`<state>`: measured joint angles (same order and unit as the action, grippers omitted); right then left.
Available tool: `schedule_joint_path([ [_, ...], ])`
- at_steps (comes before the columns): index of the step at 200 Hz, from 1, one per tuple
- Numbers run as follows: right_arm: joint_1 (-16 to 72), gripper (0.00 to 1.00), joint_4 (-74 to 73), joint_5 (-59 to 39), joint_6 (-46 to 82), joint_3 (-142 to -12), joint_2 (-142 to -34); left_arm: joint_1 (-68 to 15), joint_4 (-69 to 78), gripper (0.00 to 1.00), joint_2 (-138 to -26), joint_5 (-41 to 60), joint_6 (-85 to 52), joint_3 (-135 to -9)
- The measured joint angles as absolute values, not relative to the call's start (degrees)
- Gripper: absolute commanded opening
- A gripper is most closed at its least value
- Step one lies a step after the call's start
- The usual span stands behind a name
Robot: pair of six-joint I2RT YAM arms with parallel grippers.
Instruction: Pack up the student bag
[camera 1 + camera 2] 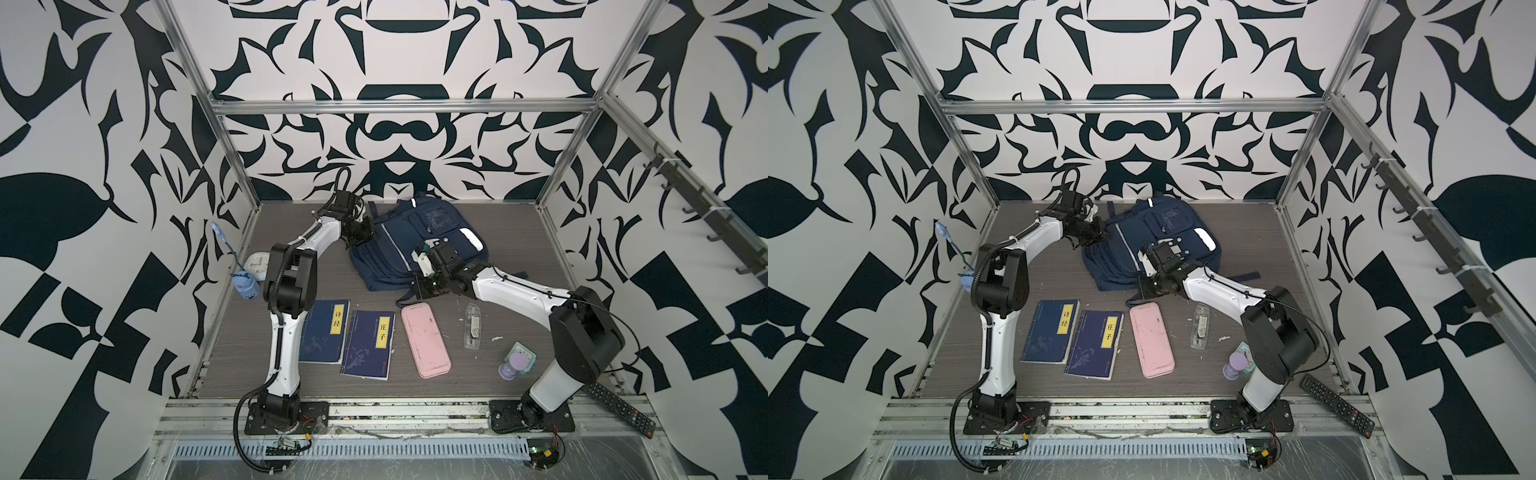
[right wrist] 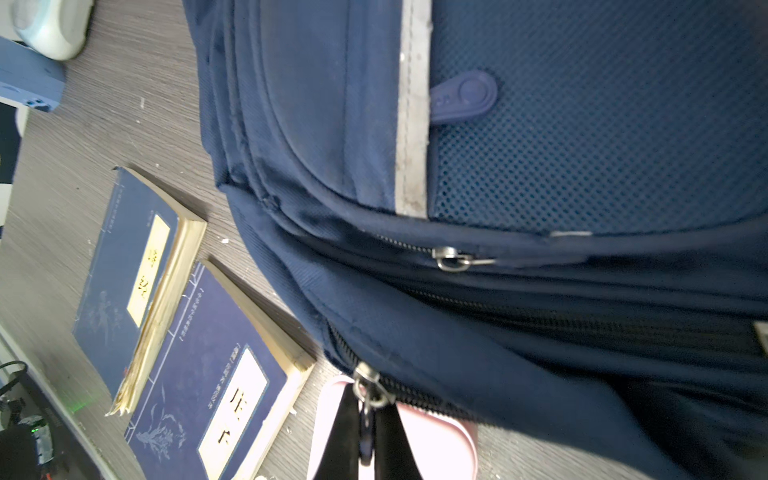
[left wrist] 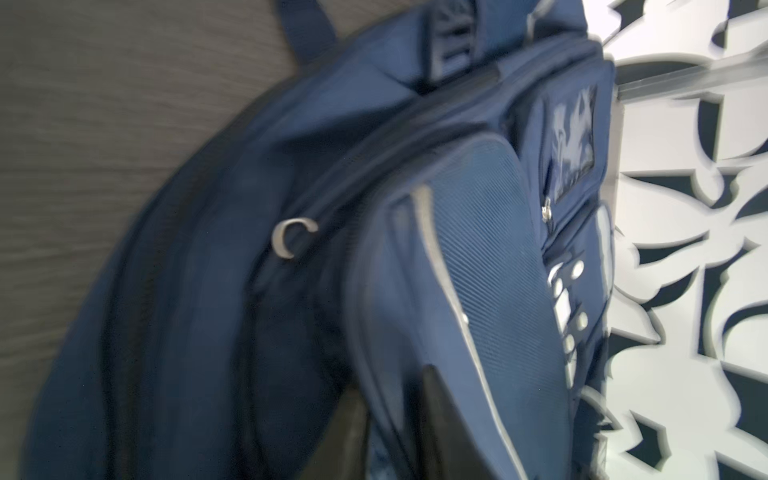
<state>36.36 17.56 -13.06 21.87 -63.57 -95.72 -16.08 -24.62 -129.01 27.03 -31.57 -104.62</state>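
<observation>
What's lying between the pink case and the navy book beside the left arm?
A second navy book, yellow-labelled, lies flat between the pink case and that first book; both top views show it.

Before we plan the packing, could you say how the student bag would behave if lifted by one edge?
Probably floppy: the student bag lies slumped with creased fabric. It looks slack and unfilled, so likely light. Tugged by one edge, it may slide on the smooth table.

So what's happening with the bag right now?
Both arms are on the student bag. The left gripper is pinched on its side fabric; the right gripper is shut on a zip pull at its near edge. The two books and pink case lie on the table, unpacked.
</observation>
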Motion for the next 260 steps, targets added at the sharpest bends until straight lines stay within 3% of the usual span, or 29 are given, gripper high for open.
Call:
schedule_joint_path([
  [22, 36.4, 0.04, 18.2, -13.1, 21.3, -64.1, -96.5, -14.9, -18.4, 0.00, -127.9, 29.0, -35.4, -99.8],
  [96, 37.4, 0.03, 19.8, -12.7, 18.8, -65.8, -98.7, -6.8, 13.0, 0.00, -113.9, 32.1, -55.3, -66.7],
  [159, 42.9, 0.03, 20.6, -9.9, 18.4, -71.0, -103.9, -7.1, 24.6, 0.00, -113.4, 30.1, -64.7, -64.7],
  [260, 47.9, 0.04, 25.6, -11.3, 19.8, -88.2, -117.4, -7.4, 29.8, 0.00, -113.4, 28.6, -68.7, -64.7],
])
